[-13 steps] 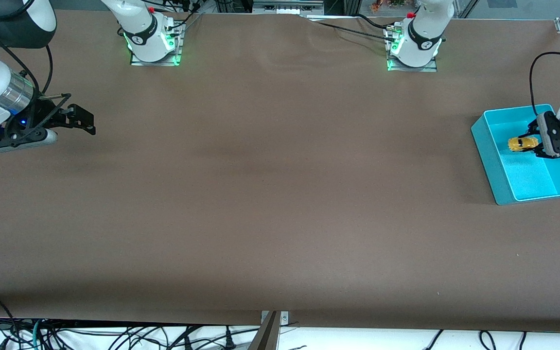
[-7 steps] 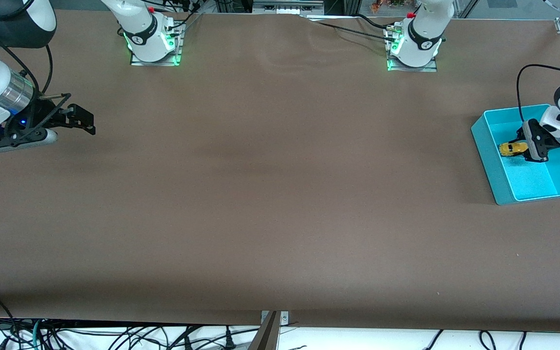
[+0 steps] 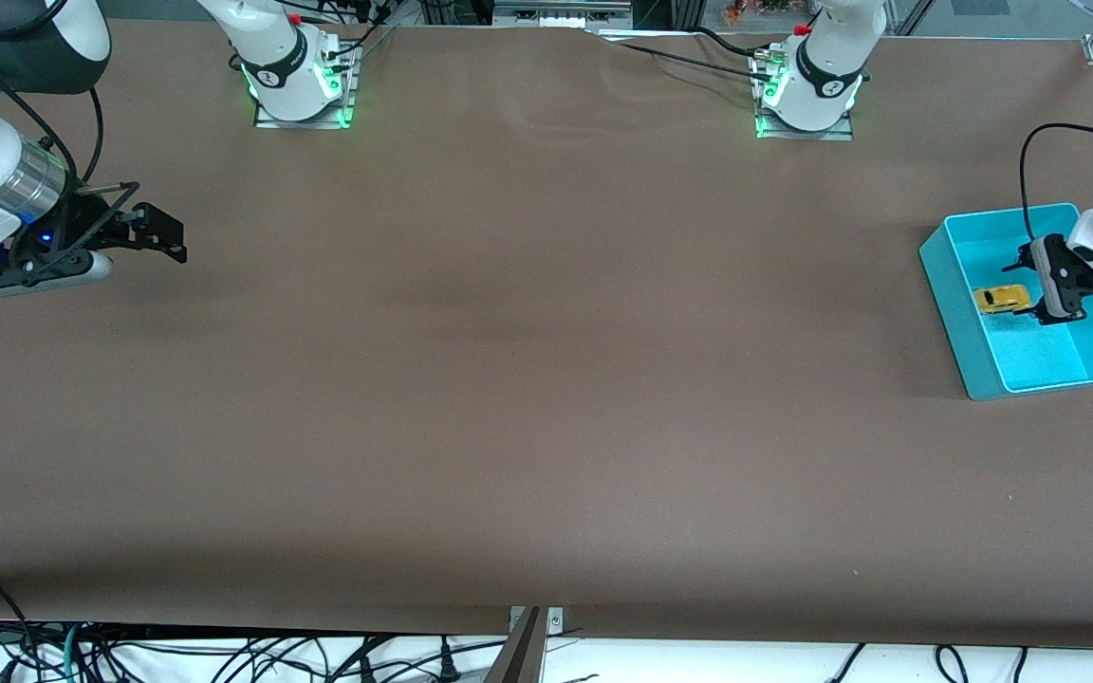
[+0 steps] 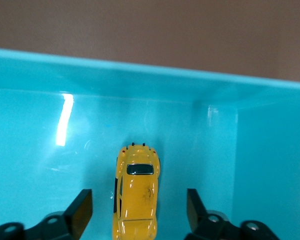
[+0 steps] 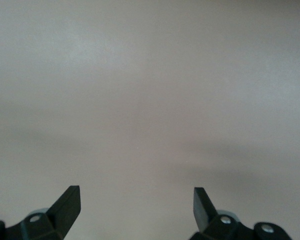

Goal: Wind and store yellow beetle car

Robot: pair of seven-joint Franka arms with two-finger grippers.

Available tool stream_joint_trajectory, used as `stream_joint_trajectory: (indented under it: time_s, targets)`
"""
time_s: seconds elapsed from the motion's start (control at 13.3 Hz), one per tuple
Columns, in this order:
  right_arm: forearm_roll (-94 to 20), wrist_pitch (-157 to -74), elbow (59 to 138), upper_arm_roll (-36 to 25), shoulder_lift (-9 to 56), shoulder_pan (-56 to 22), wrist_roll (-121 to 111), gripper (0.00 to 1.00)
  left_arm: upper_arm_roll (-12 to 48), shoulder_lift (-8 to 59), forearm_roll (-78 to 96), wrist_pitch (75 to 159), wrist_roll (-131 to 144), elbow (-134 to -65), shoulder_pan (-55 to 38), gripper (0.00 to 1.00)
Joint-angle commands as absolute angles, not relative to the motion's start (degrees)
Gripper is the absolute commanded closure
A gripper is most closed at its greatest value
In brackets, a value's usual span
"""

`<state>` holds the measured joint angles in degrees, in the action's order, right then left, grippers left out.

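Resting in the teal bin [image 3: 945,285], the yellow beetle car [image 3: 1001,299] sits, nose cut off in my left wrist view, between my left gripper's [image 3: 1030,283] spread, empty jaws; my right gripper [image 3: 162,238] waits wide open, frame's left.

Yellow beetle car [image 4: 135,200] on teal bin [image 4: 35,145] floor, btwn spread left gripper [image 4: 138,212] fingers.

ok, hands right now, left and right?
Left hand: open, holding nothing, over the toy car lying in the blue bin.
Right hand: open, empty, waiting over bare table.

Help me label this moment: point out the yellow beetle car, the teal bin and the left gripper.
yellow beetle car [image 4: 135,200]: left wrist view, on its roof.
teal bin [image 3: 945,285]: front view, on its outer wall.
left gripper [image 3: 1030,285]: front view, between its open fingertips.
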<state>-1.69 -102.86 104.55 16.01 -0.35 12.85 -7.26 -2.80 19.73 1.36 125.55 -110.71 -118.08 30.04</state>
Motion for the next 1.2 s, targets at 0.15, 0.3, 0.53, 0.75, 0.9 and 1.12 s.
stream_joint_trajectory:
  time_s: [0.15, 0.3, 0.53, 0.75, 0.9, 1.12]
  targets:
    - [-2.6, -102.1, 104.0, 16.0, -0.3, 12.9, -7.7, 0.00, -2.4, 12.8, 0.9, 111.7, -100.2, -114.3, 25.9, 0.00]
    - [-2.6, -102.1, 104.0, 16.1, -0.4, 12.9, -7.7, 0.00, -0.6, 12.2, 1.1, 105.5, -90.4, -111.1, 22.5, 0.00]
    - [-2.6, -102.1, 103.9, 16.0, -0.3, 12.9, -7.7, 0.00, 7.5, 9.0, 1.1, 99.2, -74.3, -106.5, 21.4, 0.00]
    - [-2.5, -102.5, 103.9, 16.1, -0.1, 12.7, -7.6, 0.00, 12.3, 6.2, 1.2, 99.1, -57.0, -103.3, 18.4, 0.00]
    - [-2.5, -102.5, 103.9, 16.1, -0.2, 12.7, -7.7, 0.00, 11.7, 5.5, 1.1, 98.4, -49.8, -99.0, 12.9, 0.00]
    - [-2.5, -102.5, 103.9, 16.1, -0.1, 12.7, -7.7, 0.00, 9.0, 5.8, 1.2, 96.1, -27.6, -93.9, 5.6, 0.00]
